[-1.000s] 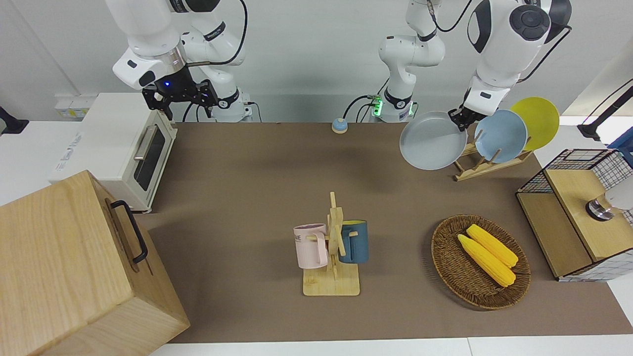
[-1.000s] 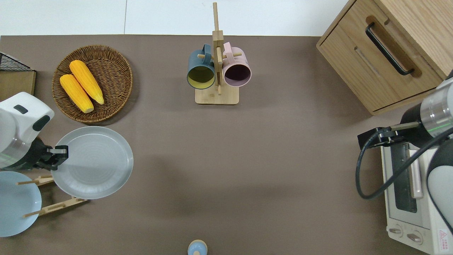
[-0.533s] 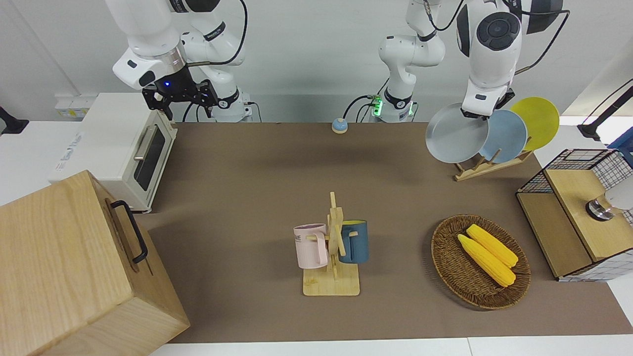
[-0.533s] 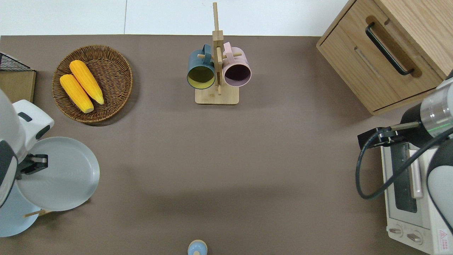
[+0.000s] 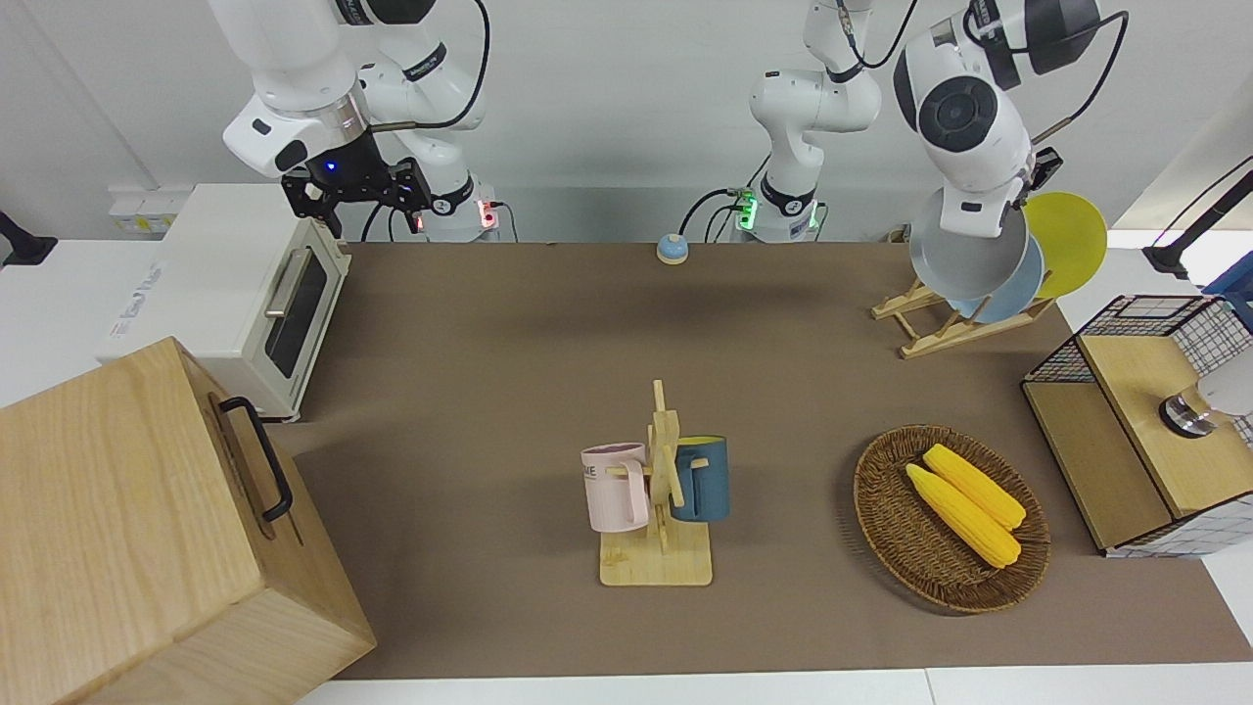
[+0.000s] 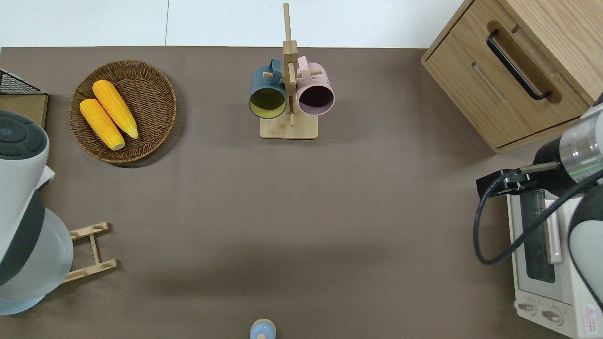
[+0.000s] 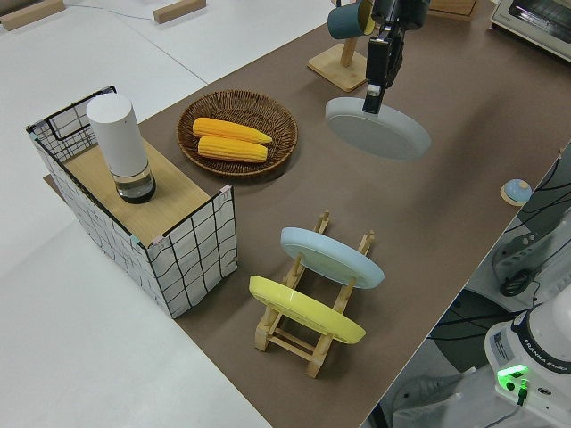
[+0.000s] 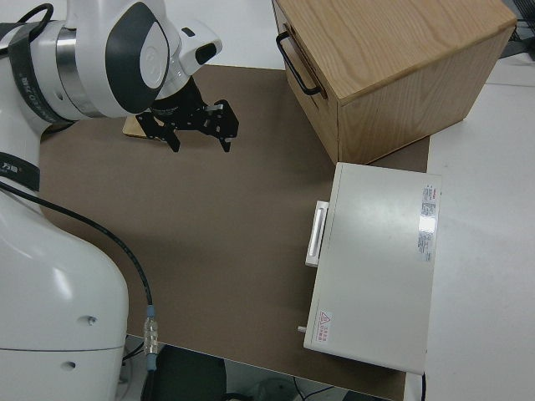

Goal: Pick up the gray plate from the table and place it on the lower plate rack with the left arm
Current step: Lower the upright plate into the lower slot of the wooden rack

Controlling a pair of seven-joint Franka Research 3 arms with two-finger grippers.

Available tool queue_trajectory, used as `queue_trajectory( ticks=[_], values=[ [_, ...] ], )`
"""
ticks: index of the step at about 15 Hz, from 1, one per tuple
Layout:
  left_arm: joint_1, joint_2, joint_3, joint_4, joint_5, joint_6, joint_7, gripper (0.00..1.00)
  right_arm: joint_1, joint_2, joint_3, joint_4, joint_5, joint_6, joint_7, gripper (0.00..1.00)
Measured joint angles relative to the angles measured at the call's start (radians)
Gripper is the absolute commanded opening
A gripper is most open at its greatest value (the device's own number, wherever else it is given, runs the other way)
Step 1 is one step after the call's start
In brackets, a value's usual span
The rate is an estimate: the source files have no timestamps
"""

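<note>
My left gripper (image 7: pixel 373 94) is shut on the rim of the gray plate (image 5: pixel 967 258) and holds it in the air, tilted. In the overhead view the gray plate (image 6: pixel 49 256) is over the lower plate rack (image 6: pixel 89 231), covering most of the sky-blue plate (image 6: pixel 14 307) that stands in it. In the front view the arm's wrist hides part of the gripper. The rack (image 5: pixel 925 331) also holds a yellow plate (image 5: pixel 1069 240) at its end toward the left arm's end of the table. My right gripper (image 5: pixel 357 192) is open, empty and parked.
A wicker basket (image 5: pixel 886 534) with two corn cobs lies farther from the robots than the rack. A wire-and-wood box (image 5: pixel 1126 470) stands at the left arm's end of the table. A mug tree (image 5: pixel 658 563) stands mid-table. A toaster oven (image 5: pixel 235 294) and a wooden cabinet (image 5: pixel 127 529) stand at the right arm's end.
My left arm has carried the gray plate toward its own end of the table, from beside the rack to over it, and has tilted it steeper. The right arm has not moved.
</note>
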Motion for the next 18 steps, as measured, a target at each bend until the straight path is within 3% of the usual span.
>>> queue_trajectory(
  ticks=[5,18],
  values=[
    [0.000,0.010,-0.001,-0.090,0.031,0.013,-0.087,0.00,0.000,0.000,0.000,0.000,0.000,0.000,0.000,0.983],
    [0.000,0.046,-0.001,-0.315,0.053,0.225,-0.374,0.00,0.000,0.000,0.000,0.000,0.000,0.000,0.000,0.983]
  ],
)
